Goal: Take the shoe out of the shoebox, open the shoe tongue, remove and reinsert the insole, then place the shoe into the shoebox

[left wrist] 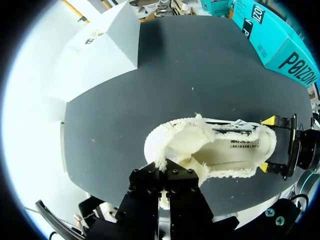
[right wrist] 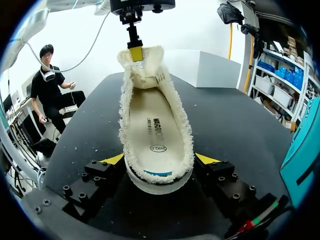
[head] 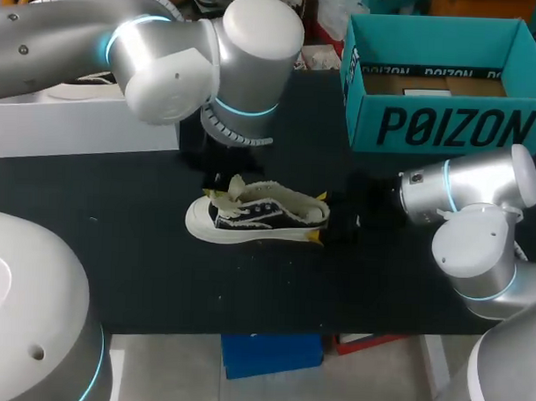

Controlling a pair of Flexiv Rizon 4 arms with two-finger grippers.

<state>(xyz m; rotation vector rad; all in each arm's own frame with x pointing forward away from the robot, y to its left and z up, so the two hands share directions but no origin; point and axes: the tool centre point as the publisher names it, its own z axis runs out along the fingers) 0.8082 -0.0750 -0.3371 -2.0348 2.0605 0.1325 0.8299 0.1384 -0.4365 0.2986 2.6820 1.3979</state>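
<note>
We judge the tongue-opening step to be in hand, with the insole not yet out. The shoe (head: 258,219) lies on the black tabletop (head: 142,266), out of the teal shoebox (head: 447,127), which stands open well beyond our right claw (right wrist: 159,160). That claw is spread wide around the heel, one yellow tip against each side of the sole, so it grips the shoe there. Our left claw (left wrist: 166,170) is at the far end of the shoe from the right one, narrowed to a pinch on the fleecy tongue (right wrist: 142,65) and holding it up and away from the opening. Between the two claws the insole (right wrist: 155,132) lies flat inside the shoe, exposed except at the toe.

The next move, as we read it, is lifting the insole out. Both claws are occupied, so one must let go. The right could hold the heel steady while the left releases the tongue, reaches in and pinches an edge of the insole. The tongue may then flop back over the opening.
</note>
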